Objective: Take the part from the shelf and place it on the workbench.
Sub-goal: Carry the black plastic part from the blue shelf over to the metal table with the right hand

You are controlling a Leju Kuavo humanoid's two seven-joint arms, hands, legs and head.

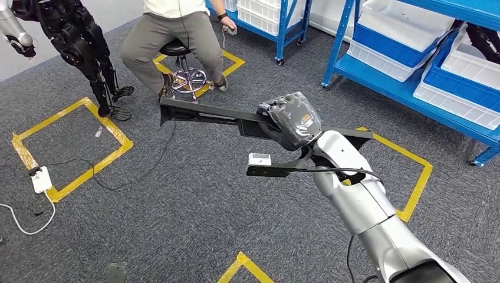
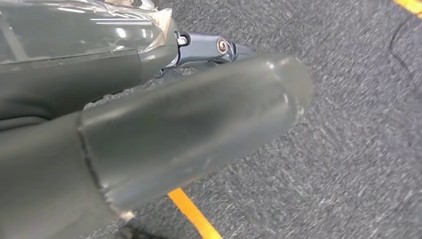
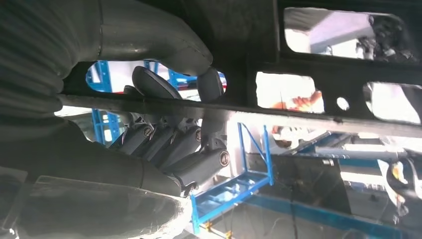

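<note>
Readable text: none in any view.
Label on the back of the right robot hand: a small orange and white sticker under its clear plastic cover, print too small to read.
Small white box on the short black bracket at the right wrist: dark marks on its top, not legible.
Yellow tape squares on the grey carpet floor: plain outlines, no lettering.
Blue metal shelf with white bins: no legible tags.
</note>
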